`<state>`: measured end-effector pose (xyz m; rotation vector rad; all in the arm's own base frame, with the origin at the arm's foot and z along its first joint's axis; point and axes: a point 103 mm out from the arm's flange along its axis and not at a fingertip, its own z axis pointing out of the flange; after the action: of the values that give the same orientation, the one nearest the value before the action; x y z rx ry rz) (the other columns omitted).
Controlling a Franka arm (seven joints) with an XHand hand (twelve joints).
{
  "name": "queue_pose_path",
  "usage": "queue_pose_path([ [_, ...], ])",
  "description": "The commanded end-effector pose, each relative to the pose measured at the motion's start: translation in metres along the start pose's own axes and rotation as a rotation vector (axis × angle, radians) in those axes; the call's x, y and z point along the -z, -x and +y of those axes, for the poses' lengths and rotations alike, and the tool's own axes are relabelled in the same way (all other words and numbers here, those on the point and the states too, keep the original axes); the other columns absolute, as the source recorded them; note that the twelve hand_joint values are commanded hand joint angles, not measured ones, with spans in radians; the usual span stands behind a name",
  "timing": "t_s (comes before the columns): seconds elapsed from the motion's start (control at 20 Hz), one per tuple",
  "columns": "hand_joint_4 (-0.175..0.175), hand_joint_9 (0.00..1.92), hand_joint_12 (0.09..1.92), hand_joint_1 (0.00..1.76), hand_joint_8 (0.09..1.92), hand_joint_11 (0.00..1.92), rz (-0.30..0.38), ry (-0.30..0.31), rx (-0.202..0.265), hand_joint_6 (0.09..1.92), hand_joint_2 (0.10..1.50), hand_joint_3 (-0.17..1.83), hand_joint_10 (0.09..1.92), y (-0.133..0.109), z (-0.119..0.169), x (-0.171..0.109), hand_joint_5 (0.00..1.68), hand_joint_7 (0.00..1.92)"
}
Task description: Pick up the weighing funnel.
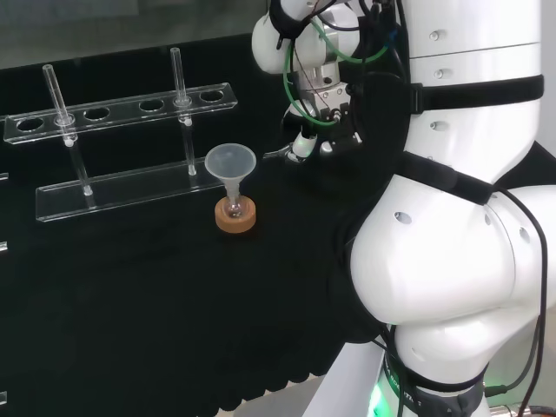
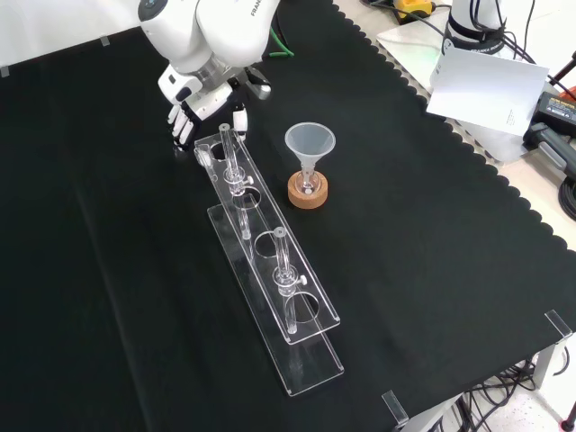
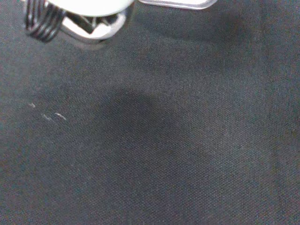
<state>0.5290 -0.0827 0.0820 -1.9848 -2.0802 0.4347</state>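
The weighing funnel (image 2: 200,151) is a small clear piece on the black cloth, just off the far end of the clear rack (image 2: 270,270). In the head view its thin stem (image 1: 274,155) shows as a pale streak to the left of the hand (image 1: 302,146). The black and white hand (image 2: 202,112) is low over the cloth, beside the funnel. The wrist view looks closely at bare cloth with a soft shadow, and an edge of the rack (image 3: 174,3) shows.
The two-tier clear rack (image 1: 130,187) holds two upright glass tubes (image 2: 283,261). The big funnel (image 2: 310,144) stands in a small flask on a cork ring (image 2: 308,190), to the right of the rack in the front view. White arm links (image 1: 452,226) rise at the head view's right.
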Motion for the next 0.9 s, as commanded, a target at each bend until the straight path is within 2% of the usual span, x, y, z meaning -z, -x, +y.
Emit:
queue_pose_path([
  [0.05,-0.001,0.66,1.31,0.95,0.67,0.42,-0.007,-0.012,-0.009,0.09,0.59,0.56,0.55,0.0003,0.005,-0.0043,0.65,0.41],
  [0.65,0.006,0.67,1.3,0.95,0.66,0.44,-0.013,-0.022,-0.032,0.14,0.58,0.6,0.54,0.004,0.0091,-0.0098,0.7,0.43],
  [0.9,0.007,0.68,1.29,0.95,0.66,0.44,-0.014,-0.02,-0.042,0.28,0.58,0.62,0.52,0.0017,0.0106,-0.0105,0.66,0.43],
])
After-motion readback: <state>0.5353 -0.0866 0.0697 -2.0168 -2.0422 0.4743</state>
